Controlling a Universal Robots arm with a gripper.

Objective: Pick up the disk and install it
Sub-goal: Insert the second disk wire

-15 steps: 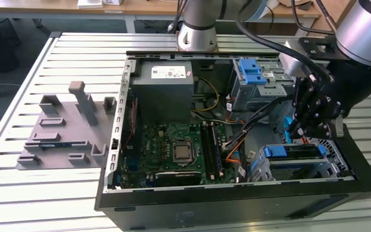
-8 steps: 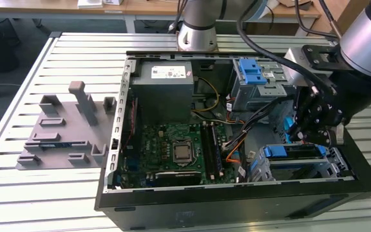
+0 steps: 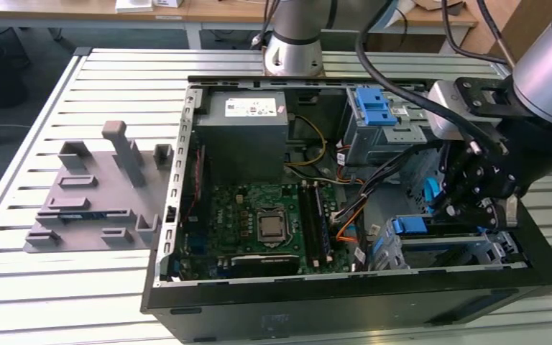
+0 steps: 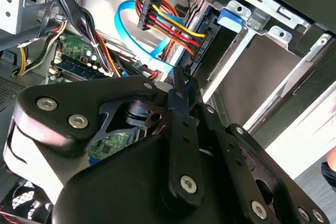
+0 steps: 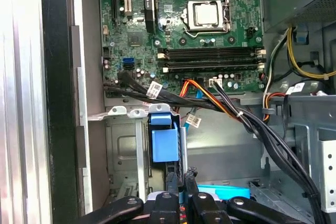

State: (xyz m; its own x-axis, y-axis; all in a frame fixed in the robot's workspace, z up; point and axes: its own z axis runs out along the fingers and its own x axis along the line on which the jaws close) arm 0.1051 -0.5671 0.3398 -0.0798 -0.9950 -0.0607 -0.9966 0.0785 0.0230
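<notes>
Currently, in the exterior view, the gripper (image 3: 487, 214) is hanging inside the computer case (image 3: 353, 305), over the drive cage (image 3: 502, 248) where the disk (image 3: 444, 243) seems to be lying.

In the second wrist view, its fingers (image 4: 178, 95) are sitting nearly closed, most likely with something thin between them. The cable bundle (image 4: 163, 24) is crowding close, so it is risking a snag.

In the first wrist view, a pale blue cable (image 5: 226, 192) is showing just beside the fingertips (image 5: 170, 182), near the blue latch (image 5: 164, 142). A skewed push is likely to jam the disk in the cage.
</notes>
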